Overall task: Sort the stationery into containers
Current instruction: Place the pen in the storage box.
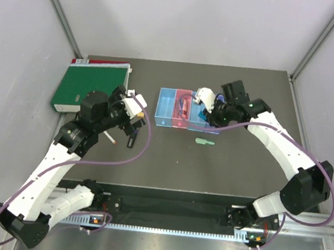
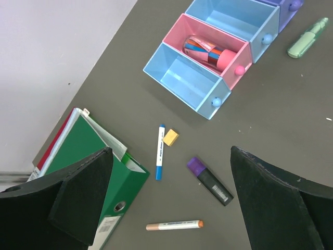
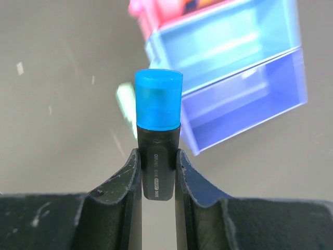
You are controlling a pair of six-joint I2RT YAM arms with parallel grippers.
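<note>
Four joined bins [image 1: 164, 120] stand mid-table: light blue, pink, light blue, purple. The pink bin [image 2: 179, 27] holds a colourful item. My right gripper [image 3: 157, 166] is shut on a black marker with a blue cap [image 3: 158, 104], held above the purple bin [image 3: 244, 99] and the light blue one beside it. My left gripper [image 2: 171, 198] is open and empty, hovering over a white pen with a blue end [image 2: 159, 151], a small yellow eraser piece [image 2: 170, 137], a black marker with a purple cap [image 2: 210, 180] and a white pen with orange ends [image 2: 174, 225]. A green marker [image 1: 204, 142] lies in front of the bins.
A large green binder [image 1: 90, 86] lies at the back left, its corner close to the loose pens in the left wrist view [image 2: 88, 166]. Grey walls stand close behind and to both sides of the dark table.
</note>
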